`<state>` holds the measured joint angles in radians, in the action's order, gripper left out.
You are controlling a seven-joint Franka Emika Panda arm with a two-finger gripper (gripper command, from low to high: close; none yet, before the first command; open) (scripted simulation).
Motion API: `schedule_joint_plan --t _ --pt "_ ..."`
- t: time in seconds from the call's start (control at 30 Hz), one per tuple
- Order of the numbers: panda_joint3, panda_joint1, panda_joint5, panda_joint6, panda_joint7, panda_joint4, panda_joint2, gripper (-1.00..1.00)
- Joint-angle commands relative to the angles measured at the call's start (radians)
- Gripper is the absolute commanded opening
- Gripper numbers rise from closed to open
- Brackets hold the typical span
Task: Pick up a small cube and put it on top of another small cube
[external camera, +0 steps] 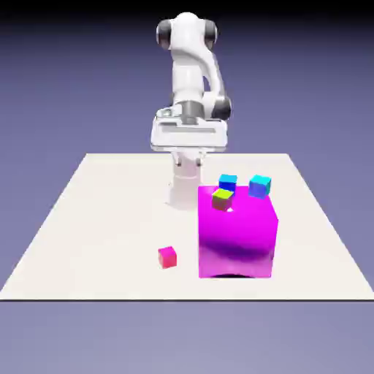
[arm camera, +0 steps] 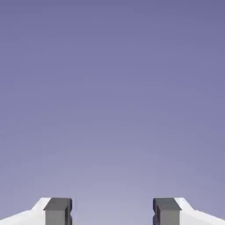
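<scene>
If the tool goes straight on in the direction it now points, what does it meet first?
Nothing, as far as the pictures show. The hand view shows only plain blue-violet backdrop ahead of the open tool, with no cube or table in its line. The small cube lies on the table, outside that line. Depth beyond is unclear.

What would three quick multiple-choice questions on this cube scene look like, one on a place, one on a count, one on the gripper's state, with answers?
1. Where does the small pink-red cube lie?
A. On top of the big magenta block
B. On the table, to the exterior view's left of the big block
C. Between the fingers

2. How many small cubes show besides the pink-red one?
A. One
B. Three
C. Five

3. The gripper is:
A. Open and empty
B. Shut on a cube
C. Shut on nothing

Answers: B, it sits alone on the table; B, blue, cyan and green-topped ones; A, the hand view shows only backdrop between the spread fingers.
</scene>
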<state>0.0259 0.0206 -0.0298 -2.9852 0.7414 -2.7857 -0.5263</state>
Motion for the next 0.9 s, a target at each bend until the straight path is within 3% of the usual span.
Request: schedule_joint_plan --t 0.0,0.87 --pt "0.021 0.007 -0.025 0.043 0.0 0.02 0.036 0.0" --pt "0.579 0.192 -0.667 1.16 0.009 0.544 0.979 0.0"
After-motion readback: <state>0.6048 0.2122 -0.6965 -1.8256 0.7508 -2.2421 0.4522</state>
